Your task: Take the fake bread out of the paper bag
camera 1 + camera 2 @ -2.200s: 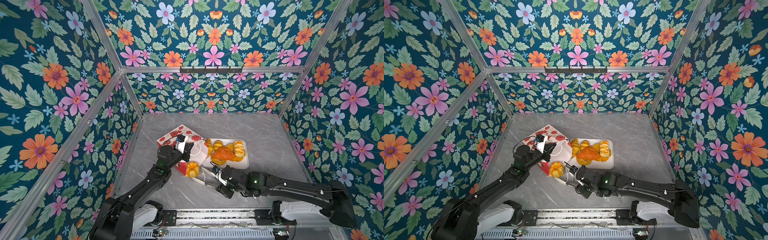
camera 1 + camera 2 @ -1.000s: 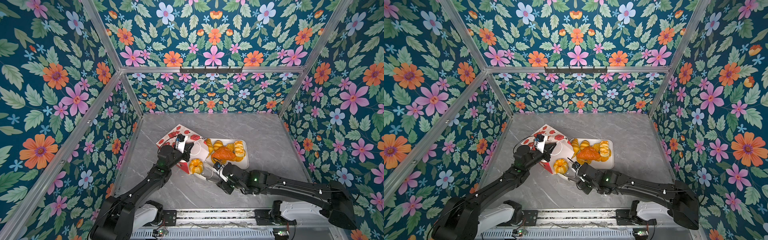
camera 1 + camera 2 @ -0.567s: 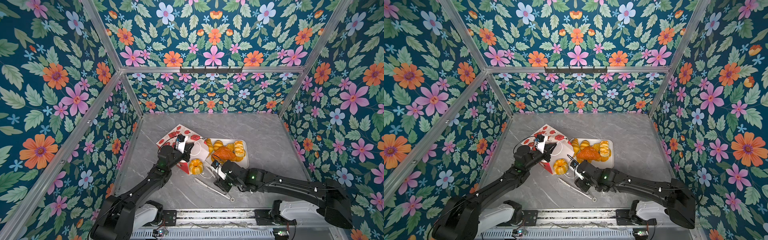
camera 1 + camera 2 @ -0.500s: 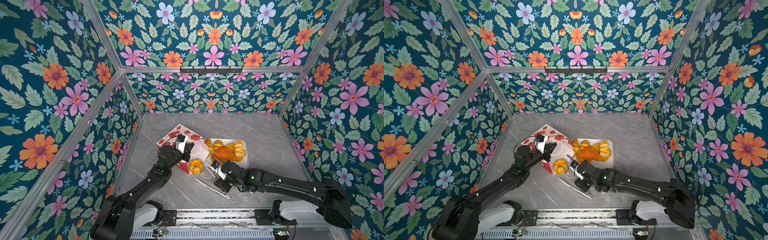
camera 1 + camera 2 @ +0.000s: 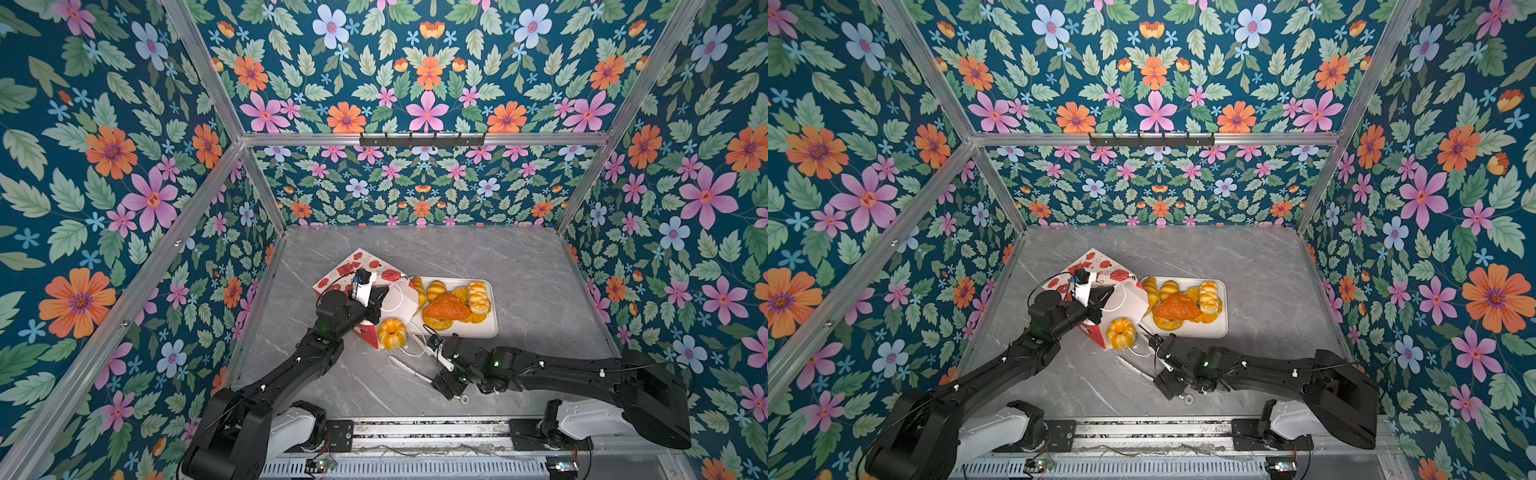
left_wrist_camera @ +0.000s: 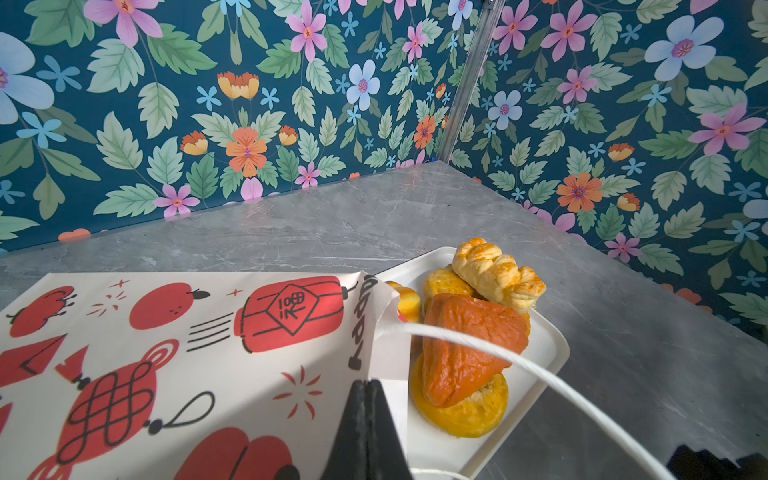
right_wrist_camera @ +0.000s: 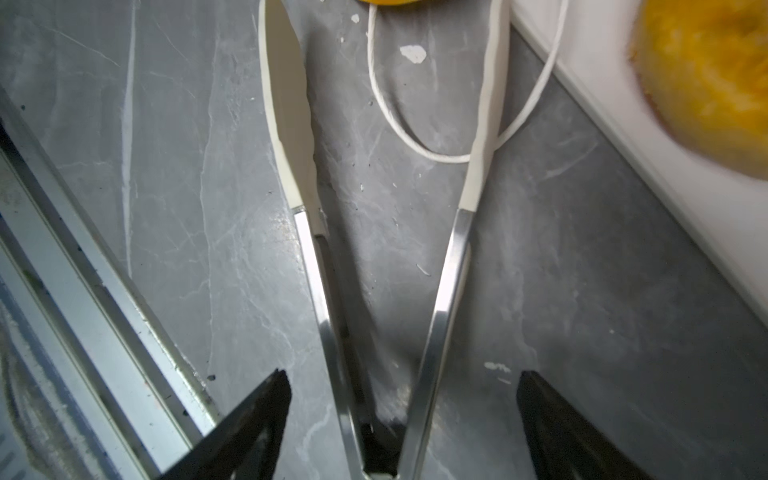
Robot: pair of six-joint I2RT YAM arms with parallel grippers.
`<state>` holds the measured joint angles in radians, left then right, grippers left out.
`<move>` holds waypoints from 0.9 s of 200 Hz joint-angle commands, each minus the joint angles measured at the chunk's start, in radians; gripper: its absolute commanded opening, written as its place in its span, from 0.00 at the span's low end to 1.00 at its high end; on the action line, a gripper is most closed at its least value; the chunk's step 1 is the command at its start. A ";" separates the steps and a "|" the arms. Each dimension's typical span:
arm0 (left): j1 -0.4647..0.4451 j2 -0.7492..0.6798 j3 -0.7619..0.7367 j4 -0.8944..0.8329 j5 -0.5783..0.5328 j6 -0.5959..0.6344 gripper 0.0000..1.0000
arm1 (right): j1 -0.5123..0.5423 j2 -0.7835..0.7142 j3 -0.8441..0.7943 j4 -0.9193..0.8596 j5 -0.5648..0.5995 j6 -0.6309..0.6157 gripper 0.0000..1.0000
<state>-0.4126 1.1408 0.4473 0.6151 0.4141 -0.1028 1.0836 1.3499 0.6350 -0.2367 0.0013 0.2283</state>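
Our right claw (image 7: 403, 380) sprang apart, dropping steel white-tipped tongs (image 7: 316, 270) between its jaws; golden ring cake (image 5: 391, 333) ahead seems freed; left claw (image 6: 365, 390) pinches red-and-white paper bag (image 6: 166, 332).

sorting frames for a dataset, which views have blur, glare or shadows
Right wrist view: the yellow toy pastry on the flat white tray is smeared and soft, and the steel tongs' arms glare brightly. Left wrist view: sharp, with soft shadow over the red-and-white paper bag around the shut black left fingers. Both top views: crisp and evenly lit.
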 commanded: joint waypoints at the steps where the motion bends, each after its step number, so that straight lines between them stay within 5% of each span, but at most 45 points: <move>1: 0.001 0.004 0.000 0.040 0.005 -0.003 0.04 | 0.002 0.044 0.006 0.049 -0.039 -0.003 0.87; 44: 0.001 -0.007 -0.006 0.035 -0.003 -0.002 0.04 | 0.001 0.128 0.015 0.114 -0.049 0.001 0.86; 128: 0.001 -0.008 -0.014 0.032 -0.011 0.003 0.04 | 0.031 0.205 0.040 0.093 0.016 0.012 0.54; 180: 0.000 -0.006 -0.017 0.036 -0.008 0.004 0.04 | 0.030 0.141 0.061 0.003 0.030 0.012 0.50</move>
<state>-0.4126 1.1362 0.4343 0.6167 0.4088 -0.1020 1.1141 1.5234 0.6876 -0.1337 0.0185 0.2295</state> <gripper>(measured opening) 0.040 0.506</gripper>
